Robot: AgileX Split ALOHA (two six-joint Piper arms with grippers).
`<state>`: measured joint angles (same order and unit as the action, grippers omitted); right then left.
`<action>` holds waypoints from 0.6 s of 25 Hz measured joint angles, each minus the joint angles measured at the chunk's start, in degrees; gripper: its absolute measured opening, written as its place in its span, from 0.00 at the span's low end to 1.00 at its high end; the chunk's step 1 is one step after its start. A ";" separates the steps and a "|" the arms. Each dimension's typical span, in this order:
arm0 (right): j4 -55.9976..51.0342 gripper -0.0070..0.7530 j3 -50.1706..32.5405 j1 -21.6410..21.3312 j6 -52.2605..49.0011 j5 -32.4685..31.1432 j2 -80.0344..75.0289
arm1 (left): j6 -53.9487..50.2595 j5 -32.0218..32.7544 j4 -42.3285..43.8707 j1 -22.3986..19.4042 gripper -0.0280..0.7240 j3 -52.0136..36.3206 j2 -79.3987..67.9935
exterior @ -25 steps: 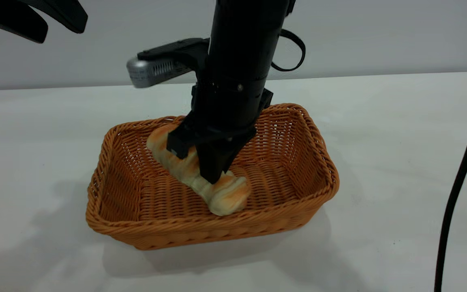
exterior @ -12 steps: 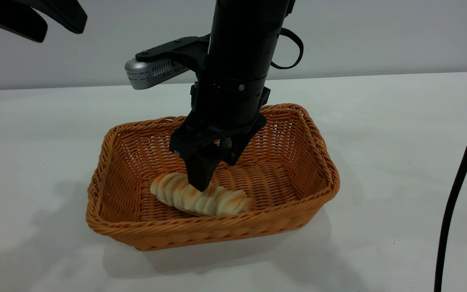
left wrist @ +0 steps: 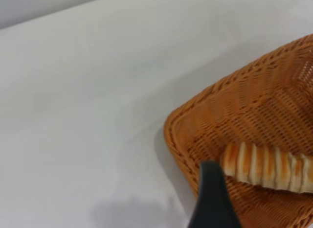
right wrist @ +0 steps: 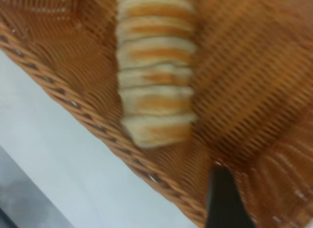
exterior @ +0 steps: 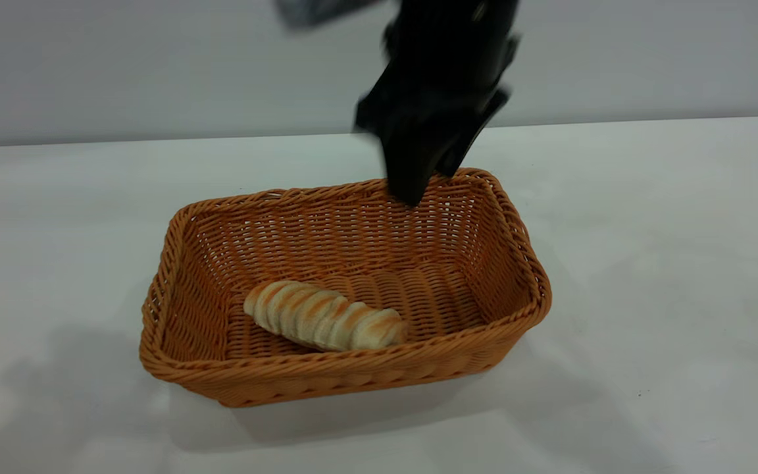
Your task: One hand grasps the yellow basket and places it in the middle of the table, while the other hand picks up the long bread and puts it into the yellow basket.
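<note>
Your bread [exterior: 326, 324] lies flat inside the basket [exterior: 517, 230] mid-table [exterior: 649, 217]; your right gripper [exterior: 412, 187] hangs empty above the far rim, jaws mostly open, whether opening or closing cannot be told; left gripper out of exterior view.

Illumination is bright, even and diffuse, from overhead. The white tabletop [exterior: 649, 263] shows no hard glare. Soft grey shadows fall on the near side of the yellow basket [exterior: 346, 385] and spread toward the near left corner. In the exterior view the basket and the long bread [exterior: 326, 324] are sharp, while the right gripper [exterior: 412, 191] above the far rim is smeared by motion blur. The right wrist view is blurred throughout; weave and bread ridges streak. The left wrist view is softly focused, with one dark finger [left wrist: 211, 198] indistinct.
</note>
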<state>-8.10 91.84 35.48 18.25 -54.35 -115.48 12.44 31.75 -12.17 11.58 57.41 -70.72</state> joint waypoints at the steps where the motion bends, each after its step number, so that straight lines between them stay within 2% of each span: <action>1: 0.00 0.62 0.06 -0.71 -0.06 -0.74 1.41 | -0.22 0.30 0.30 -0.53 0.78 -0.67 1.69; 6: 0.00 0.62 0.06 -3.10 -0.12 -4.39 7.78 | -0.39 2.83 1.18 -2.33 0.78 -4.54 10.66; 15: 0.17 0.62 0.06 -3.39 -0.12 -12.40 18.33 | -4.41 11.71 4.79 -2.33 0.78 -12.42 27.92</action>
<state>-7.93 91.90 32.08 18.13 -66.75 -97.15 8.03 43.46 -7.39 9.25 44.99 -42.80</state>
